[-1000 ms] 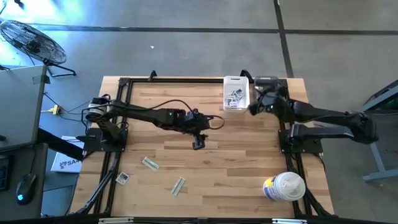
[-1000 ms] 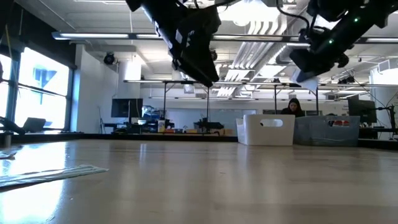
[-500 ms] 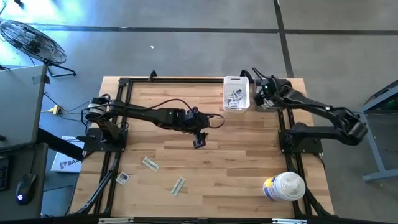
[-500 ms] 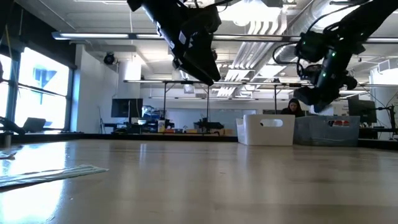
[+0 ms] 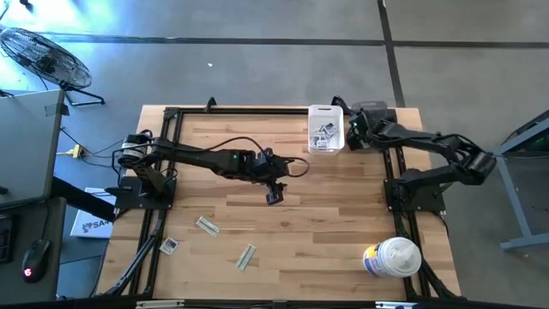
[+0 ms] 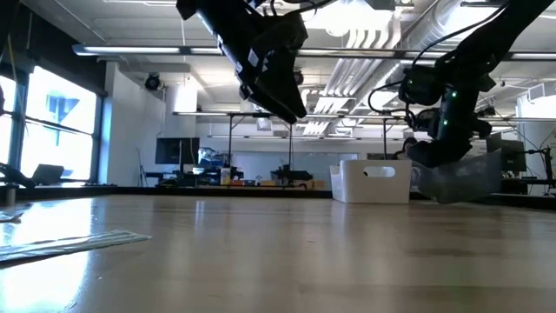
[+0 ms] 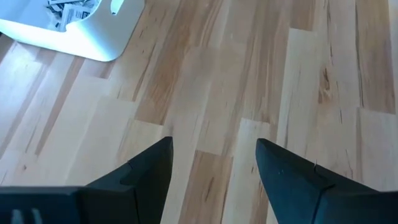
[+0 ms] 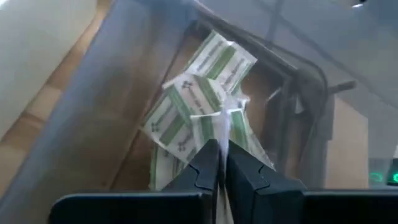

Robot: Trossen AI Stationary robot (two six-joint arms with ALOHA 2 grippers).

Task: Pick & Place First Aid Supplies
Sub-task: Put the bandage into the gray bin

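Wood-plank counter [image 5: 326, 215] under the overhead camera, with a white bin [image 5: 326, 112] at its far edge already holding square packets [image 5: 322, 133]. Three more supplies lie near the front left: a strip [image 5: 206, 225], a second strip [image 5: 246, 256] and a square packet [image 5: 168, 245]. The right claw [image 8: 219, 151] sits just beside the bin, over a clear tub [image 6: 460, 178] holding green-printed packets [image 8: 205, 93]; its fingers are nearly closed on a thin white packet edge [image 8: 217, 127]. The left claw [image 7: 213, 163] hovers mid-counter, fingers wide apart and empty. To release cleanly, the right claw should probably open only when squarely above the tub, low enough that the light packet drops inside rather than catching the wall, then lift straight up.
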